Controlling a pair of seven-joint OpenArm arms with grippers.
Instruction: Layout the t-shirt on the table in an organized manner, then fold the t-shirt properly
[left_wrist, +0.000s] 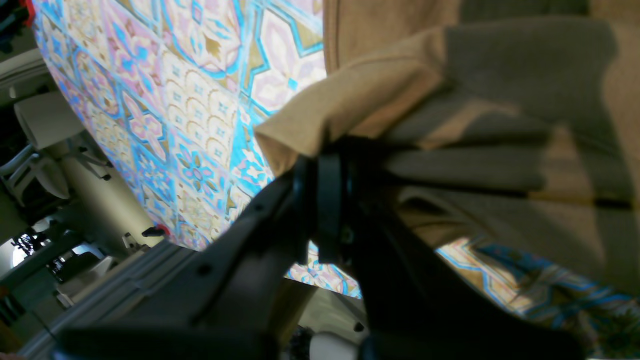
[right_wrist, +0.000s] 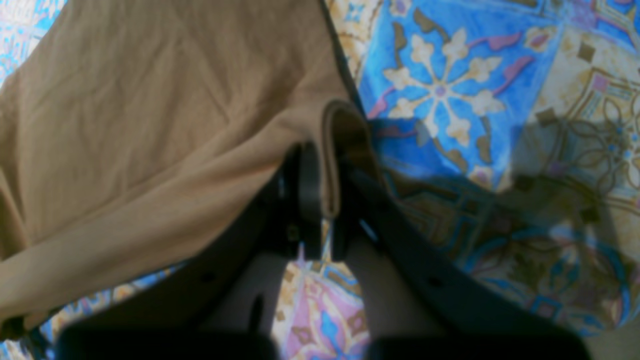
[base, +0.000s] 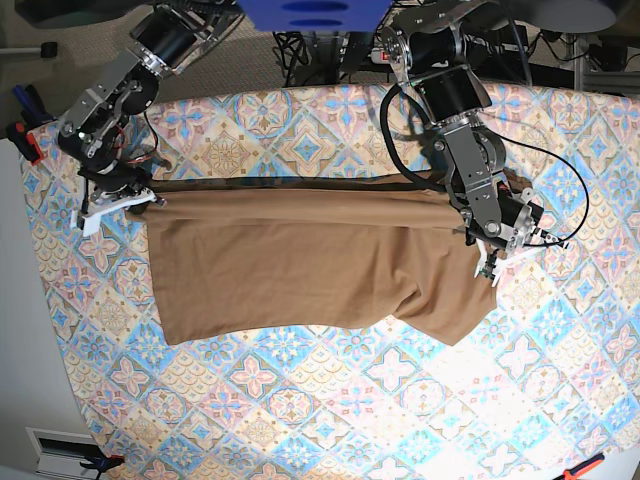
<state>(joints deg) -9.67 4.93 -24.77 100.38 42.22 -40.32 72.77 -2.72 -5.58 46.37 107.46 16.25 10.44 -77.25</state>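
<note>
- Stretching between both arms, the t-shirt (base: 300, 260) hangs taut along its upper edge over the table (base: 300, 420), with its lower part resting on the patterned cloth.
- Left gripper (left_wrist: 330, 165) has its fingers pinched tight on a bunched corner of tan fabric, seen at the base view's right.
- Right gripper (right_wrist: 320, 175) clamps narrow on a hemmed edge, at the base view's left.
- One sleeve droops at the shirt's lower right in the base view.
</note>
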